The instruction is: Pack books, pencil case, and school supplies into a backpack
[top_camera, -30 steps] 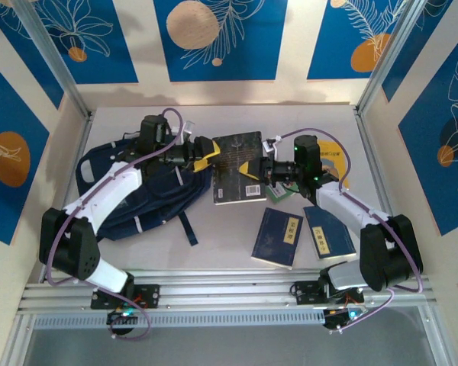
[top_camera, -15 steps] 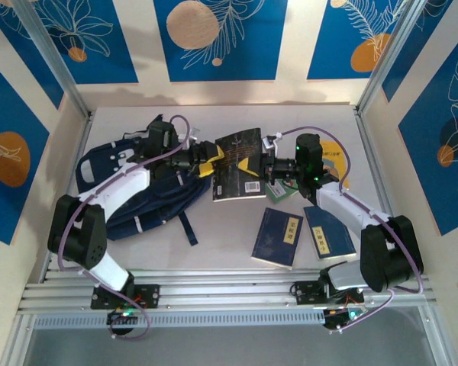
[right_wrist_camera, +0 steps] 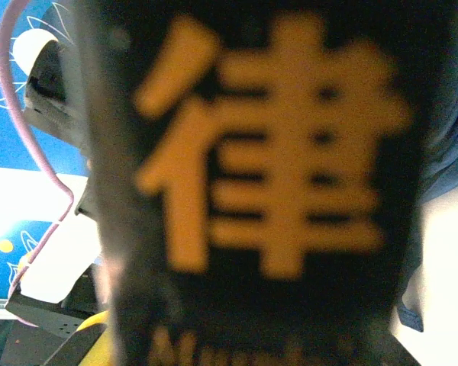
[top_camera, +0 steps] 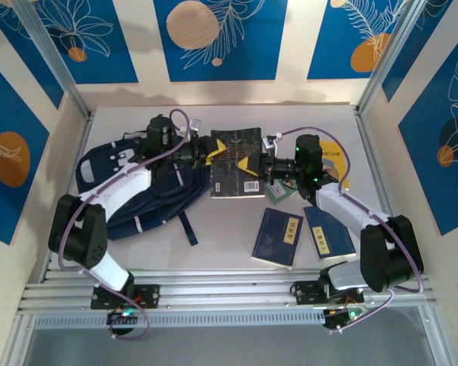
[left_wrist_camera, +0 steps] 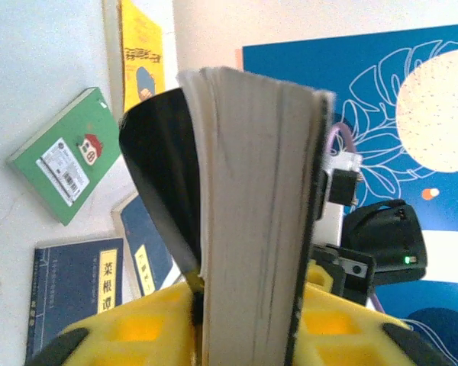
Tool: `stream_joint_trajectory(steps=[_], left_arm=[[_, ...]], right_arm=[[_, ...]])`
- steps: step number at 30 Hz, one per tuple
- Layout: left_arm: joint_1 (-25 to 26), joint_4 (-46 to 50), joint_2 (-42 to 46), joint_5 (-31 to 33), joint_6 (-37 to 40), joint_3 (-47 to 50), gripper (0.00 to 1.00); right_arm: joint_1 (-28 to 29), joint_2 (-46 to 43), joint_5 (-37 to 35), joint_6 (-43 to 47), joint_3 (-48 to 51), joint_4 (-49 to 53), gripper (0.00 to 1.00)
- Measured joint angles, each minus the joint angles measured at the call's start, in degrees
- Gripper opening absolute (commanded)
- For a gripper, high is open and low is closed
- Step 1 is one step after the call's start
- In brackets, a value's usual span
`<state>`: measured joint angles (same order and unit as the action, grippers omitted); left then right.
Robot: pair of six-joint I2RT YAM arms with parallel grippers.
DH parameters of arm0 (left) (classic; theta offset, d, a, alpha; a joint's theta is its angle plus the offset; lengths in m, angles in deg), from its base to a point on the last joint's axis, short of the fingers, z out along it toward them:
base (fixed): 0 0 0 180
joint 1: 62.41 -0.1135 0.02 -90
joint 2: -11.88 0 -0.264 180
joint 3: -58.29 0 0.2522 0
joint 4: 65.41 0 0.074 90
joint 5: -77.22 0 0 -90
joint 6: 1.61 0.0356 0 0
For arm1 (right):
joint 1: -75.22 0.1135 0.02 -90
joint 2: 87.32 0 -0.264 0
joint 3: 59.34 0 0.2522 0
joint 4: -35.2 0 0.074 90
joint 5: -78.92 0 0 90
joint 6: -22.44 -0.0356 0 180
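Left gripper [top_camera: 214,145], earlier apart, now clamps black book [top_camera: 233,177]; right gripper [top_camera: 253,165] pinches opposite edge; uneven pull risks slip.

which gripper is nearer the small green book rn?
Right. The right gripper grips the black book at its right edge, beside the green book; the left gripper holds the opposite edge.

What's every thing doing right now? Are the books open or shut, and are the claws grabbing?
black book: closed, gripped at opposite edges by both claws.
left claw: shut on the black book.
right claw: shut on the black book.
backpack: lying on the table; zip state unclear.
navy books: closed, flat on the table.
green book: closed, flat on the table.
yellow book: closed, flat on the table.
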<state>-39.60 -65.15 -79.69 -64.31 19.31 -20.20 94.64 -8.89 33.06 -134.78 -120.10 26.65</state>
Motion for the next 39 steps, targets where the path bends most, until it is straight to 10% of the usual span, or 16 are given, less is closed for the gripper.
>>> stream_joint_trajectory(steps=[10, 13, 17, 21, 39], left_arm=[[0.00, -4.52, 0.52, -0.55, -1.60, 2.29, 0.00], [-0.02, -4.70, 1.07, -0.46, -1.51, 2.56, 0.00], [-0.02, -2.75, 3.04, 1.25, 0.09, 2.56, 0.00], [-0.13, 1.70, 7.87, 7.02, 2.10, 2.56, 0.00], [-0.04, -2.86, 17.27, 34.60, -9.46, 8.17, 0.00]], right_arm=[[0.00, 0.00, -0.37, 2.78, -0.07, 2.45, 0.01], [0.02, 0.00, -0.48, 3.43, -0.26, 2.91, 0.24], [0.17, -0.87, -2.64, 5.07, -0.90, 6.08, 0.78], [0.35, -5.79, -9.88, 7.39, -0.83, 11.85, 0.99], [5.03, -18.18, -32.61, -5.86, 13.27, 1.68, 0.99]])
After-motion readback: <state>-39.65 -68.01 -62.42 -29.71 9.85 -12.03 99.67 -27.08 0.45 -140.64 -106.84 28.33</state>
